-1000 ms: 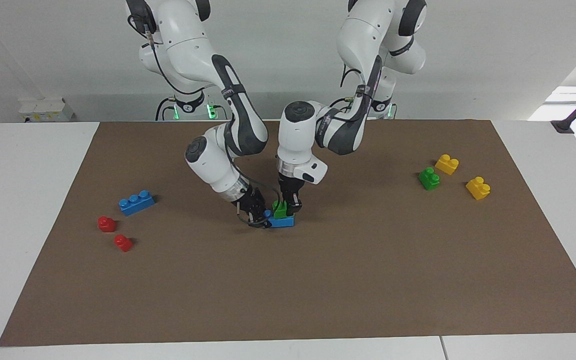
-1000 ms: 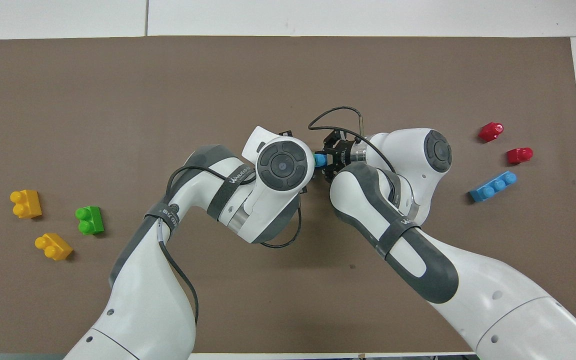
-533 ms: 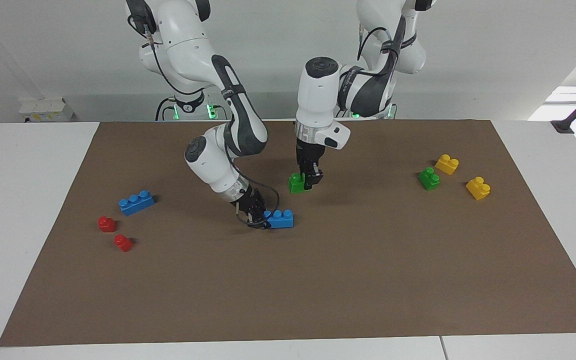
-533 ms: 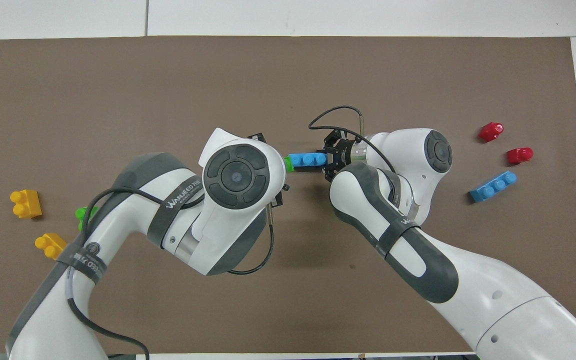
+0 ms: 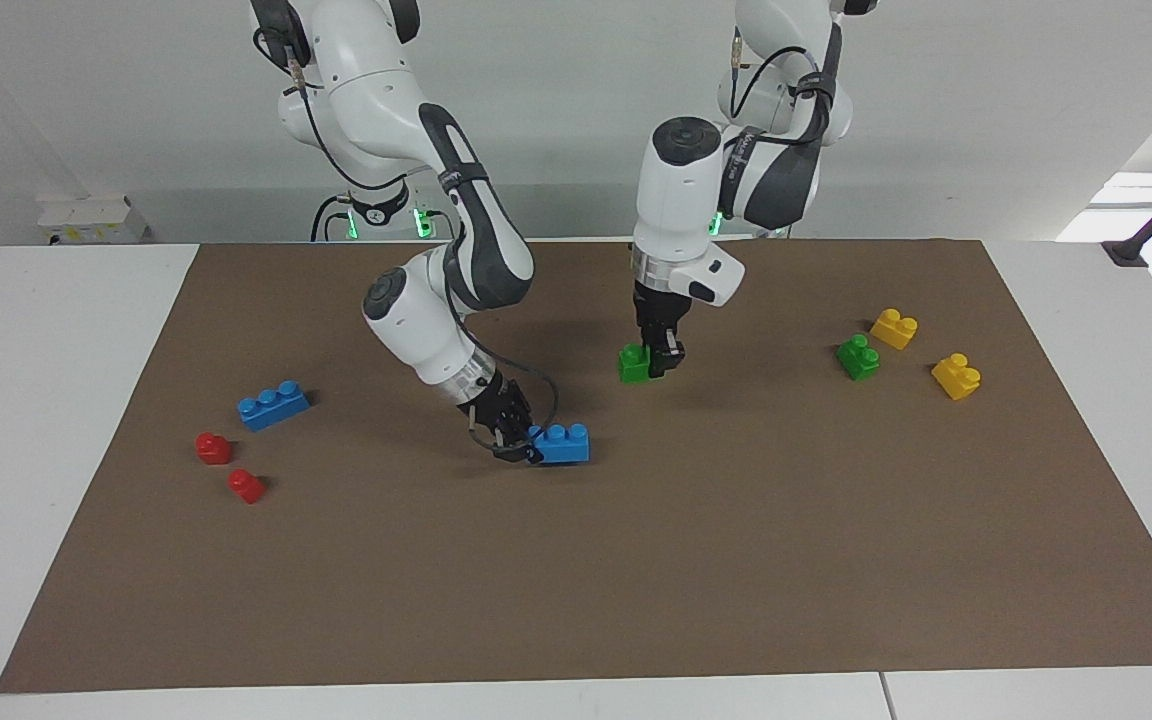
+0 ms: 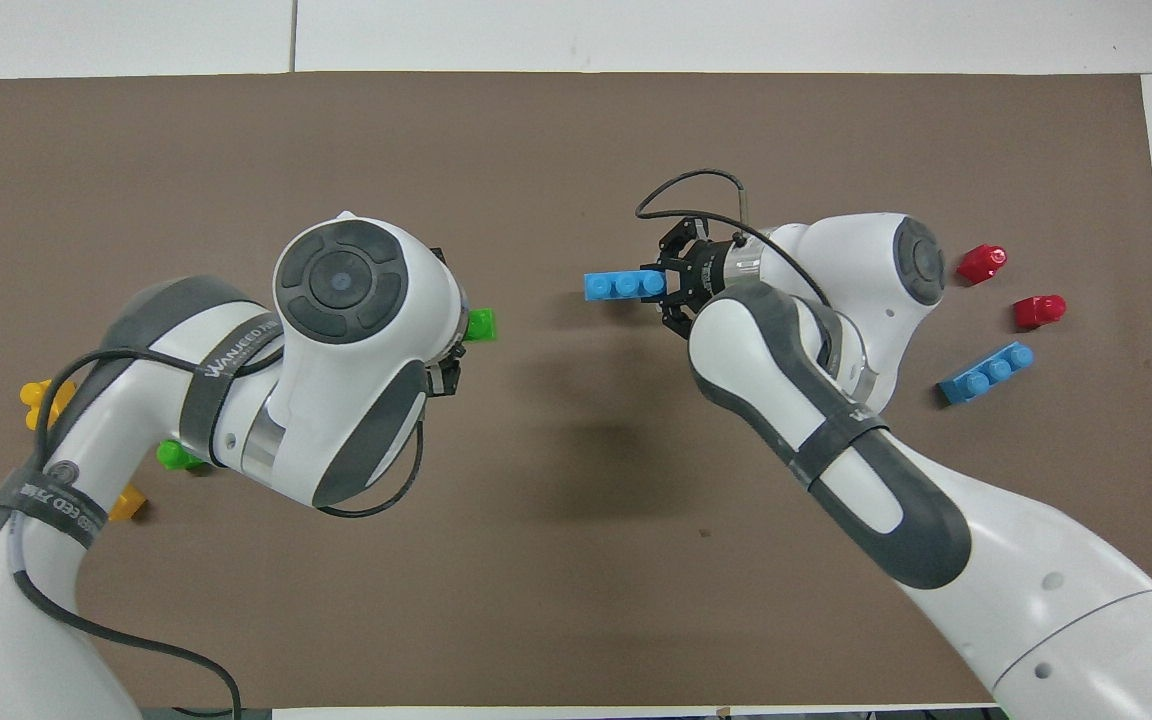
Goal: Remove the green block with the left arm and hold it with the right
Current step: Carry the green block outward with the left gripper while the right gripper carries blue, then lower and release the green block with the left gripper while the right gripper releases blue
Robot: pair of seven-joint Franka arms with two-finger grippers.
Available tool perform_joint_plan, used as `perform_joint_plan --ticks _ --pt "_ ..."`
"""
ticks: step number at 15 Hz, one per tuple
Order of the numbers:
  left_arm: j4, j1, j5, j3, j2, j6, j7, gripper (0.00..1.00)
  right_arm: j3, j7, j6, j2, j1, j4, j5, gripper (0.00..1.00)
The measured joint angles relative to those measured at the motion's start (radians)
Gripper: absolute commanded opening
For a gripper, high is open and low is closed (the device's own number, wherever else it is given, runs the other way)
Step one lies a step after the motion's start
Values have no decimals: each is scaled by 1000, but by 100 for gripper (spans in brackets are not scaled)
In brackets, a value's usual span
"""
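Note:
The green block (image 5: 635, 363) hangs in the air over the middle of the brown mat (image 5: 636, 560), and my left gripper (image 5: 660, 364) is shut on it from above. In the overhead view the green block (image 6: 481, 325) peeks out from under the left wrist, which hides the fingers. My right gripper (image 5: 528, 447) is shut on one end of a blue three-stud brick (image 5: 563, 443), in the air above the mat. From overhead, that blue brick (image 6: 624, 285) sticks out of the right gripper (image 6: 671, 287) toward the left arm's end.
A second green brick (image 5: 858, 356) and two yellow bricks (image 5: 893, 327) (image 5: 956, 375) lie at the left arm's end. Another blue brick (image 5: 273, 404) and two red pieces (image 5: 213, 447) (image 5: 246, 485) lie at the right arm's end.
My left gripper pulled the green block off the blue brick, lifted it and carried it toward the left arm's end. The right gripper kept its hold on the blue brick.

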Motion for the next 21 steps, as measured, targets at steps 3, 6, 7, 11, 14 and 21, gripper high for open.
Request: perform_joint_plan --ticks 3,6,7,11,14,21 --pt "-17 123 -13 1 -5 0 230 0 -3 -120 -158 -3 -135 56 -41 0" --pt "-23 223 -31 1 -8 0 453 0 -4 -160 -234 -3 -220 79 -67 0" --pt "-24 250 -40 0 -8 0 527 0 -4 -162 -260 -2 -246 85 -79 0" --pt "-31 342 -89 1 -9 4 812 0 -3 -202 -344 12 -357 107 -135 0" --pt "-71 385 -94 1 -8 65 908 0 -3 -230 -357 50 -409 128 -154 0" --pt "-149 455 -95 1 28 224 1032 0 -2 -234 -339 137 -416 191 -155 0"
